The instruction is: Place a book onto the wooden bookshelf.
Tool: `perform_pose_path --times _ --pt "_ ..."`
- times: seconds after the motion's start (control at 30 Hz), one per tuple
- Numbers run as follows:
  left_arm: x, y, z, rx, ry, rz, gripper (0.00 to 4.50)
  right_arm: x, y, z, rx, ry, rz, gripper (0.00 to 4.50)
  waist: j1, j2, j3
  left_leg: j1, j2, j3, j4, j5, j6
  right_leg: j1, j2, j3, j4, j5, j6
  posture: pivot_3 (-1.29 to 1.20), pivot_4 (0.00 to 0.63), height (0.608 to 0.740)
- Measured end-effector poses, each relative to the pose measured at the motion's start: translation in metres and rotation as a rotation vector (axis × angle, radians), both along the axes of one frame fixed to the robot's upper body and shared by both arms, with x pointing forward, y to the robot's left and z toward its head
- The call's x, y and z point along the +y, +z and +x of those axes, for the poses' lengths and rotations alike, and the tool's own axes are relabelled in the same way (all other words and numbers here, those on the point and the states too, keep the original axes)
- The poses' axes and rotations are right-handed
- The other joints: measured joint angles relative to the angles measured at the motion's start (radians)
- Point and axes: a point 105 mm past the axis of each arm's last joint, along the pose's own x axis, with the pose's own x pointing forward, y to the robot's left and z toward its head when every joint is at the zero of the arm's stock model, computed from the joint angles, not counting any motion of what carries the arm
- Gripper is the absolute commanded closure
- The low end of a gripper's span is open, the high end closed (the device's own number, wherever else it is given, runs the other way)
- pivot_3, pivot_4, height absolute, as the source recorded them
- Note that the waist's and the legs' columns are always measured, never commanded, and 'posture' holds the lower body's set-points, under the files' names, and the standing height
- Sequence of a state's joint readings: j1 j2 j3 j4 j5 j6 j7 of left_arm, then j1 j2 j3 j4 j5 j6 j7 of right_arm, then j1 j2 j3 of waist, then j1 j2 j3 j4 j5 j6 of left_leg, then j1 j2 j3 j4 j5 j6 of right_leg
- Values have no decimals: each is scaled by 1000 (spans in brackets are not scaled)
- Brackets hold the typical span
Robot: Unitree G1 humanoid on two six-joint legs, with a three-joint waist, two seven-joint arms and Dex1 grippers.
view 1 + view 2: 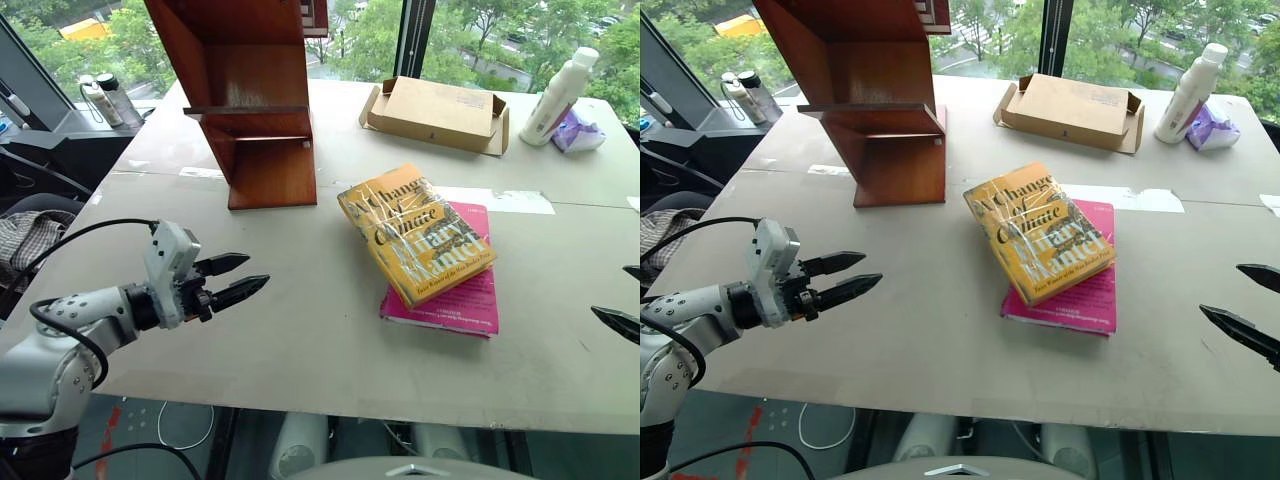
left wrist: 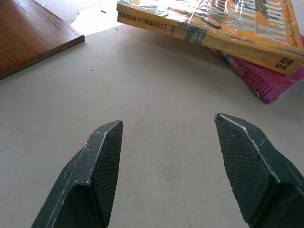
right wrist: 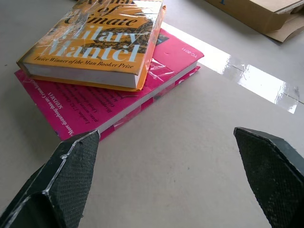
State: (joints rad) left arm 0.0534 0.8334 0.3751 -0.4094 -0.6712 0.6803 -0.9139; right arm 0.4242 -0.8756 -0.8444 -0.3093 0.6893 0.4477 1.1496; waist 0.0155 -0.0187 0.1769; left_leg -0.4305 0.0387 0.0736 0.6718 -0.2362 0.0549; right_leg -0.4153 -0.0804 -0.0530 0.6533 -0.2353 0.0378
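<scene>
- The book [image 1: 416, 233], yellow-orange with white lettering, lies flat on a magenta-pink book [image 1: 450, 292] near the middle of the table [image 1: 300, 330]; it sits askew on the pink one, so parts of its edges overhang.
- The wooden bookshelf [image 1: 250, 100] stands on the table behind and to the left of the books, well apart from them, its lower shelf facing the robot.
- The left gripper [image 1: 235, 280] hovers over bare table to the left of the books, fingers [image 2: 102, 161] moderately apart and holding nothing.
- The right gripper [image 1: 1250, 305] hangs at the right edge, fingers [image 3: 71, 166] spread wide and empty, pointing toward the stack.
- The step in hand looks like the approach to grasp, with nothing yet touched.
- A good grip would probably take only the yellow book, across its thickness at an overhanging edge or its spine, so the pink one stays put.
- The glossy jacket may slip; a firm, deep bite seems wise.
- Both hands closing from opposite sides could steady so thick a volume before lifting it toward the shelf.
</scene>
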Motion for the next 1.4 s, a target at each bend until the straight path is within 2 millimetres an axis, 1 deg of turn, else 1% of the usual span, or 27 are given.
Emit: perform_pose_path --times 0.03,0.07,0.1,0.13,0.17,0.2,0.23,0.33,0.37,0.4,0.43,0.47,0.5,0.53,0.6,0.73,0.77,0.87,0.93,1.07,1.1,1.13,1.23,1.3,1.4 --pt "0 0 0 0 0 0 1346 0 0 0 0 0 0 0 0 0 0 0 0 0 0 0 0 0 0 0 0 0 0 0 150 733" --pt "0 1 0 -2 1 0 1346 0 2 4 -9 -12 5 0 0 0 0 0 0 0 0 0 0 0 0 0 0 0 0 0 150 733" --pt "-3 6 3 -21 -14 -8 1346 6 11 15 -60 -24 7 0 -3 0 0 0 0 1 0 0 0 0 0 1 0 0 0 0 150 733" --pt "-8 13 4 -46 -32 -13 1346 11 16 20 -85 -25 1 0 -3 0 0 0 0 1 0 0 0 0 0 1 0 0 0 0 150 733" --pt "-11 18 5 -64 -49 -16 1346 15 19 26 -96 -33 -6 0 -2 0 0 1 0 1 0 0 0 0 0 1 0 0 0 0 150 733" --pt "-17 26 5 -93 -78 -13 1346 22 24 36 -110 -49 -15 0 -3 0 0 1 0 1 0 0 0 0 0 1 1 0 0 0 150 733" --pt "-22 29 5 -107 -105 -2 1346 28 27 41 -116 -57 -11 0 -2 0 0 1 0 1 0 0 0 0 1 1 1 0 0 0 150 733" --pt "-28 29 4 -113 -140 13 1346 39 28 52 -98 -84 -45 0 -1 1 0 0 0 1 -1 0 0 -1 1 1 1 0 -1 0 150 733" --pt "-28 29 4 -114 -141 13 1346 40 28 52 -97 -84 -46 0 -1 1 0 -1 0 2 -1 0 0 -2 1 1 0 0 -1 0 150 733" --pt "-34 30 1 -119 -178 14 1085 52 33 64 -86 -77 -91 0 -1 0 0 -1 -1 1 -1 0 0 -1 5 0 0 0 0 0 150 733" --pt "-40 33 -2 -125 -216 4 797 60 38 72 -84 -65 -94 404 -5 0 0 -1 0 3 -1 0 0 -2 6 0 -1 1 0 0 150 733" --pt "-43 35 -5 -130 -242 -2 570 64 39 77 -70 -60 -89 533 -6 0 0 -1 0 4 -1 0 0 -2 6 0 -1 1 0 0 150 733" --pt "-47 36 -9 -135 -271 -6 231 69 39 85 -53 -56 -87 805 -8 0 0 0 0 4 -1 0 0 -1 6 0 -1 1 0 0 150 733" --pt "-49 37 -14 -139 -297 5 0 76 38 95 -33 -51 -100 1294 -11 0 0 0 0 4 -1 0 0 -2 6 0 -1 1 0 0 150 733" --pt "-52 36 -21 -139 -328 24 0 86 33 111 8 -47 -134 2168 -14 1 0 0 0 4 -1 0 0 -2 7 0 0 1 -1 0 150 733" --pt "-55 39 -27 -141 -336 8 0 100 31 134 40 -44 -188 4174 -4 1 0 -1 0 3 -1 1 0 -3 8 1 0 1 0 0 150 733" --pt "-55 40 -28 -140 -326 5 0 103 30 142 43 -50 -211 4394 -5 1 0 -1 0 4 -1 1 0 -3 8 0 0 1 0 0 150 733" --pt "-53 40 -30 -141 -298 5 0 111 25 158 50 -49 -279 4394 -4 1 0 -1 0 4 -1 1 -1 -3 8 0 -1 1 0 0 150 733" --pt "-51 39 -32 -141 -275 12 0 116 16 169 66 -47 -315 4394 -4 1 0 -1 0 5 -1 1 -1 -3 8 0 -1 3 3 0 150 733" --pt "-47 32 -34 -118 -231 8 0 119 -3 186 87 -33 -398 4394 -5 1 0 -1 0 5 -1 2 -2 -3 8 0 -1 3 3 0 150 733" --pt "-48 32 -34 -120 -229 7 0 120 -6 187 90 -25 -411 4394 -5 1 0 -1 0 5 -1 2 -2 -3 8 0 0 3 3 0 150 733" --pt "-48 33 -35 -126 -215 10 0 126 -13 189 97 13 -425 4394 -4 1 0 -1 0 4 -1 2 -2 -3 9 0 0 3 3 0 150 733" --pt "-45 31 -33 -124 -175 3 0 136 -20 186 102 87 -431 4394 -4 1 1 -1 0 4 -1 2 -3 -3 9 0 0 3 4 0 150 733" --pt "-43 29 -31 -115 -147 -1 0 141 -19 183 97 132 -428 4394 -4 1 0 -1 0 5 -1 2 -2 -3 8 0 0 3 4 0 150 733" --pt "-41 28 -29 -112 -113 -11 0 143 -19 180 84 153 -430 4394 -3 1 0 -1 0 4 -1 2 -2 -2 8 -1 0 3 4 0 150 733"
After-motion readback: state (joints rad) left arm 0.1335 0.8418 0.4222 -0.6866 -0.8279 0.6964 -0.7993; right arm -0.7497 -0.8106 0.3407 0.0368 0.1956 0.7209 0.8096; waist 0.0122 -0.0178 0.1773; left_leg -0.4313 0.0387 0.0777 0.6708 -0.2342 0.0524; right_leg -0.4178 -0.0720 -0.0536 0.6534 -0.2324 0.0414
